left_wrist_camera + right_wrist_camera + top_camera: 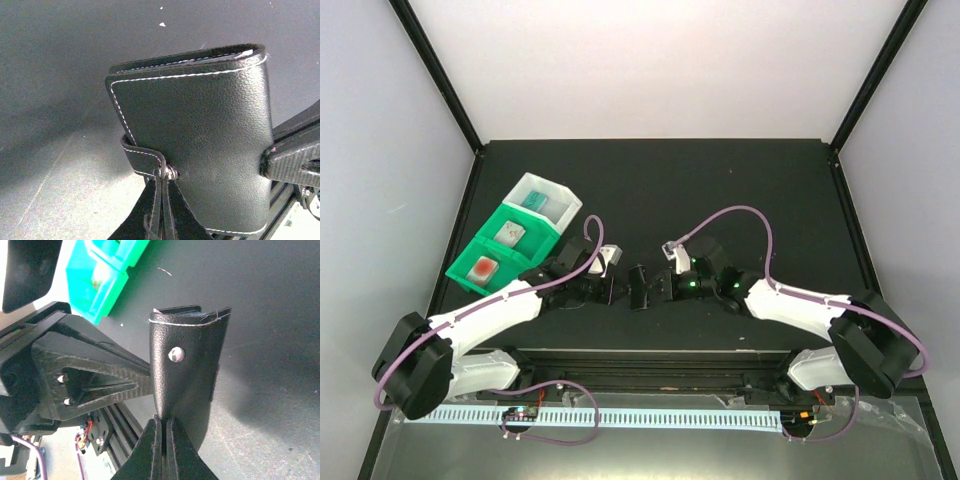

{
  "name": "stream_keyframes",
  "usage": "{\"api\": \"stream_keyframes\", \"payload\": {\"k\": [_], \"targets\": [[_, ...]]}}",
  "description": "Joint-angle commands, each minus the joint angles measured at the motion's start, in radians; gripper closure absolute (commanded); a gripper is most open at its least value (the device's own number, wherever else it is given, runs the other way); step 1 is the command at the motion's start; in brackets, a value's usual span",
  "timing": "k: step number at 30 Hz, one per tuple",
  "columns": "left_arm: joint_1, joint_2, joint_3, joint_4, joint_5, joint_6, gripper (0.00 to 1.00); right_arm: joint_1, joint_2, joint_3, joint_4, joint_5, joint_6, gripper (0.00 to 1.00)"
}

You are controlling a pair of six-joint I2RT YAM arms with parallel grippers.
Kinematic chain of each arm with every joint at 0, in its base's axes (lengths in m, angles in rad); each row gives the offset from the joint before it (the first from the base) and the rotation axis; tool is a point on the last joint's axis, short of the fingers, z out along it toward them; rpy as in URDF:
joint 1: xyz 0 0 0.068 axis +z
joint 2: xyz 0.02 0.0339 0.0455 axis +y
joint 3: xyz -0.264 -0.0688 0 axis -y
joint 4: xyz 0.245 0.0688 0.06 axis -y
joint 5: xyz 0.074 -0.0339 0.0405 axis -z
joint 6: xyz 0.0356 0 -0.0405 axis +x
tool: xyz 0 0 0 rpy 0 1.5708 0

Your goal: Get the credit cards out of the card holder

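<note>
- Black grained leather with white stitching filled the left wrist view. There the left fingers (159, 189) were pressed tight together on the snap strap of the holder (200, 140), right at its metal stud.
- The right fingers (160, 432) were also closed flat. They pinched the lower edge of a holder flap that bore a round metal snap.
- The folded holder sat between the two sets of fingers, gripped from opposite sides.
- It was over the near middle of the bench (740, 180), between the two arms. It was held clear of the bench.
- A thin pale sliver showed at one corner of the holder's open edge, too small to identify.
- Well to the left of the holder, near the bench's left edge, stood a slanting row of bins. The white bin (566, 207) was farthest, with the green bins (490, 250) nearer.
- A teal card (535, 198) lay in the white bin.
- A pale card (508, 233) lay in the middle green compartment.
- A red-marked card (483, 268) lay in the nearest green compartment.
</note>
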Motion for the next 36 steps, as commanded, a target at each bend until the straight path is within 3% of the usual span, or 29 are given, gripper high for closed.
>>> {"api": "stream_keyframes", "payload": {"k": [1,20,24,36], "targets": [[0.006,0.019,-0.008,-0.067,-0.083,0.009,0.98,0.007,0.014,-0.018,0.028,0.038,-0.015,0.99],[0.008,-0.022,-0.036,-0.126,-0.109,-0.01,0.98,0.006,0.129,-0.057,0.004,0.192,-0.068,0.99],[0.007,-0.036,-0.046,-0.099,-0.06,-0.012,0.98,0.006,0.147,-0.056,0.011,0.177,-0.074,0.99],[0.007,-0.155,-0.062,0.019,0.139,-0.093,0.99,0.009,0.075,0.003,-0.146,0.171,-0.144,0.49]]}}
